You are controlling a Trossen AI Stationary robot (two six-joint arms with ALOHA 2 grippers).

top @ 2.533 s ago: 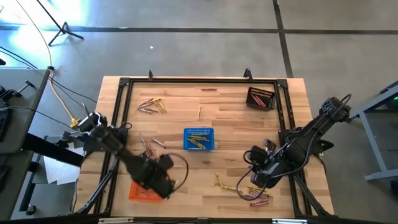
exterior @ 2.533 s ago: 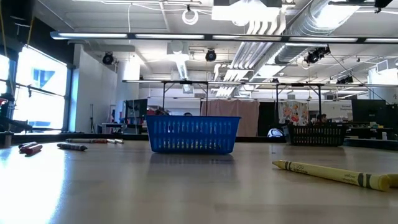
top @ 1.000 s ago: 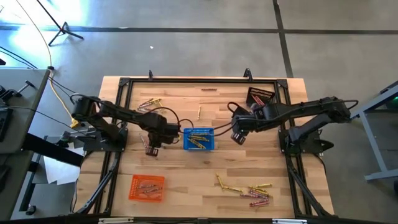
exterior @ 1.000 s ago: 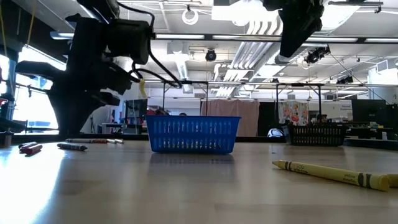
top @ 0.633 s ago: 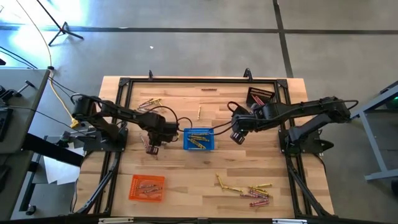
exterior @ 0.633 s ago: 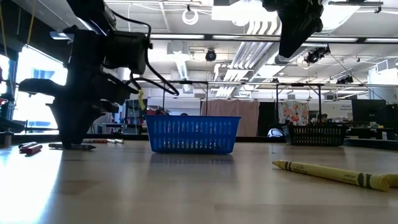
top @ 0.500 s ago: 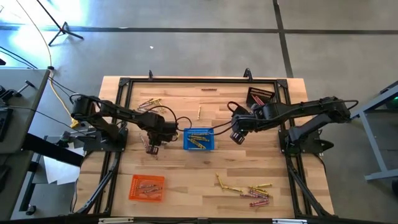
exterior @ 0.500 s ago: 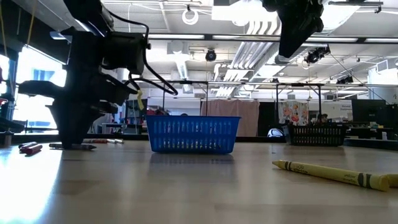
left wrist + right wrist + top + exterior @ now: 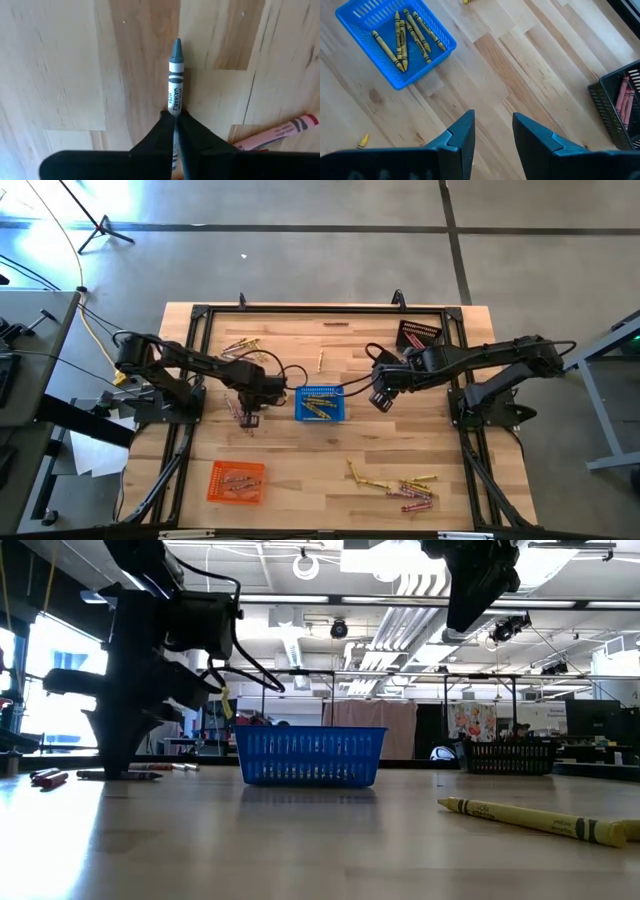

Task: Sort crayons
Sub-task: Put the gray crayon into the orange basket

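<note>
**Left arm clamped on a grey crayon, left of the blue basket**

1. Table: pale wooden plank table top point(image 9: 330, 450) inside a black metal frame.

2. Left gripper point(image 9: 249, 417): down at the table surface just left of the blue mesh basket point(image 9: 321, 404). Fingers point(image 9: 162, 131) pinched together on a grey-blue paper-wrapped crayon point(image 9: 175, 75). The crayon's long axis runs straight ahead from the fingertips, in line with the gripper, tip pointing away; most of its length sticks out beyond the grip. It lies flat on the wood.

3. Right gripper point(image 9: 381, 397): hovers above the table just right of the blue basket, fingers point(image 9: 462, 135) apart, holding nothing. It is the farther of the two from the grey crayon.

4. Blue basket: holds several yellow crayons point(image 9: 400, 40).

5. Orange mesh basket point(image 9: 237, 481): near front edge, left; holds pinkish crayons.

6. Dark mesh basket point(image 9: 418, 338): far right corner; pink crayons inside.

7. Loose crayons: mixed yellow and red heap point(image 9: 405, 487) front right, well apart from both grippers; a small cluster point(image 9: 243, 348) at back left; a pink crayon point(image 9: 272, 134) just beside the left gripper, close enough to be nudged on lift-off.
</note>
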